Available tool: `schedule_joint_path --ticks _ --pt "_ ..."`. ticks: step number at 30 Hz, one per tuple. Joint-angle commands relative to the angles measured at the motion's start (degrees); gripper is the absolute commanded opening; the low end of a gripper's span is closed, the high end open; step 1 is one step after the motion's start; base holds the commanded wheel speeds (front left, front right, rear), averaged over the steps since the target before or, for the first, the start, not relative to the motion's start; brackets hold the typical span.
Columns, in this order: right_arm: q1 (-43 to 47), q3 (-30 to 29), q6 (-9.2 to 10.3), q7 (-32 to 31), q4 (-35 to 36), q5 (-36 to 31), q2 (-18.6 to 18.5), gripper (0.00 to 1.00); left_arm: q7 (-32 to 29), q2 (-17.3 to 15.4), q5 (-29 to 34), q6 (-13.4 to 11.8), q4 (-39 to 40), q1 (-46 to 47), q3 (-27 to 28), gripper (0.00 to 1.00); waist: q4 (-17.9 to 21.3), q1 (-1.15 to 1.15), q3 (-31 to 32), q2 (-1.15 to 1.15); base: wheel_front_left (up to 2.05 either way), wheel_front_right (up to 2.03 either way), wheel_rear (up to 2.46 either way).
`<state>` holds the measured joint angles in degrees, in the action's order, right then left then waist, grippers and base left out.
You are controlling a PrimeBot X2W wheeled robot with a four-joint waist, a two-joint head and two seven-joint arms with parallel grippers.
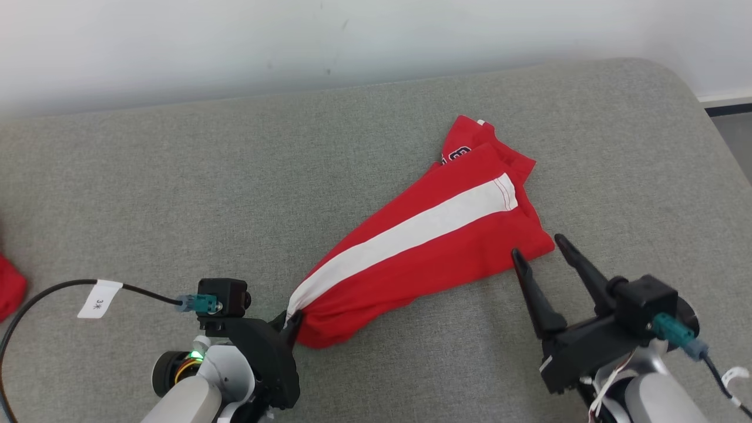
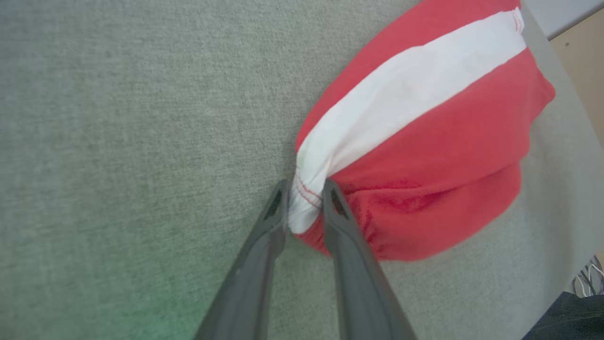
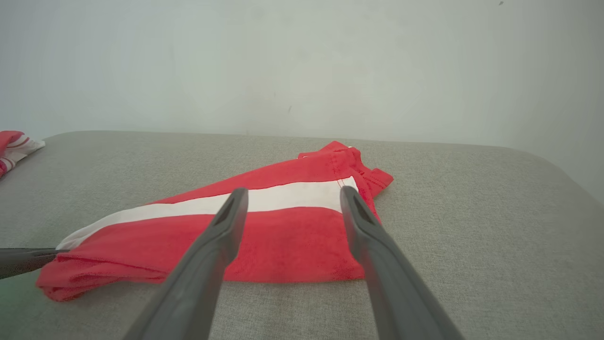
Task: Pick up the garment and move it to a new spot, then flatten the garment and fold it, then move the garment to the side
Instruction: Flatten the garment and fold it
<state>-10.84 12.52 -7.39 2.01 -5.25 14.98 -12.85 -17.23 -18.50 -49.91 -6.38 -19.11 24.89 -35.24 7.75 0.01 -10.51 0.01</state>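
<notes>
The garment (image 1: 423, 235) is red with a wide white stripe and lies stretched diagonally on the grey padded surface (image 1: 176, 194), narrowing toward me at the left. My left gripper (image 1: 292, 320) is shut on its bunched near-left end. In the left wrist view the two fingers (image 2: 304, 189) pinch the white stripe's hem, and the garment (image 2: 424, 141) spreads away to the upper right. My right gripper (image 1: 537, 245) stands open just off the garment's near-right corner, nothing between its fingers. In the right wrist view that gripper (image 3: 293, 190) frames the garment (image 3: 283, 236) lying flat beyond it.
Another red and white cloth (image 1: 9, 291) lies at the surface's far left edge, also visible in the right wrist view (image 3: 14, 144). A black cable with a white tag (image 1: 100, 298) runs to my left wrist. A pale wall (image 1: 352, 41) backs the surface; its right edge (image 1: 705, 117) drops off.
</notes>
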Motion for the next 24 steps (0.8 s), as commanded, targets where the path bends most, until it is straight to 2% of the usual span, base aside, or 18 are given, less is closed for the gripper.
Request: schedule_joint_path --ticks 1,2,5,9,10,13,16,20,24 --pt "-1.6 -0.4 -0.20 -0.6 0.1 0.2 -0.6 1.00 0.5 -0.4 0.7 0.0 -0.1 0.5 -0.3 0.13 0.1 -0.01 0.1 -0.01 0.00 0.00 0.00" --pt "-2.3 -0.5 -0.20 -1.2 0.2 0.6 -0.9 1.00 0.6 -0.6 0.7 0.0 0.0 0.4 -0.3 0.00 0.2 -0.01 0.1 -0.01 0.00 0.00 0.00" --pt "-6.2 -0.8 -0.20 -5.1 -0.2 2.3 -1.8 1.00 1.2 -1.5 1.7 -0.4 0.9 0.0 -0.4 0.00 0.4 -0.01 -0.4 -0.01 0.00 0.00 0.00" --pt "-13.1 -1.4 -0.14 -15.0 -4.6 4.7 -3.8 1.00 2.1 -1.8 3.3 -1.1 2.6 0.0 -1.1 0.00 -0.4 -0.01 -1.5 -0.01 0.00 0.00 0.00" --pt "-13.1 -1.4 -0.14 -15.0 -4.6 4.7 -3.8 1.00 2.1 -1.8 3.3 -1.1 2.6 0.0 -1.1 0.00 -0.4 -0.01 -1.5 -0.01 0.00 0.00 0.00" --pt "-17.7 -4.9 -0.16 -23.2 -10.2 4.6 -3.6 1.00 2.3 -1.2 4.0 -1.1 3.8 0.7 -1.9 0.00 -1.7 -0.01 -2.5 -0.01 0.00 0.00 0.00" --pt "-21.6 -6.5 -0.19 -28.7 -14.7 3.7 -3.7 1.00 2.2 -0.6 4.8 -0.8 4.6 1.9 -2.6 0.00 -3.4 -0.01 -4.0 -0.01 0.00 0.00 0.00" --pt "-25.3 -4.7 -0.17 -31.2 -19.3 4.1 -3.8 1.00 2.5 0.0 5.4 -0.6 4.8 3.3 -3.1 0.00 -5.1 -0.01 -6.1 -0.01 0.00 0.00 0.00" --pt "-27.7 -4.1 -0.15 -30.6 -23.5 3.0 -4.1 1.00 3.0 0.9 5.8 -0.2 4.5 4.7 -3.4 0.00 -6.6 -0.01 -7.8 -0.01 0.00 0.00 0.00"
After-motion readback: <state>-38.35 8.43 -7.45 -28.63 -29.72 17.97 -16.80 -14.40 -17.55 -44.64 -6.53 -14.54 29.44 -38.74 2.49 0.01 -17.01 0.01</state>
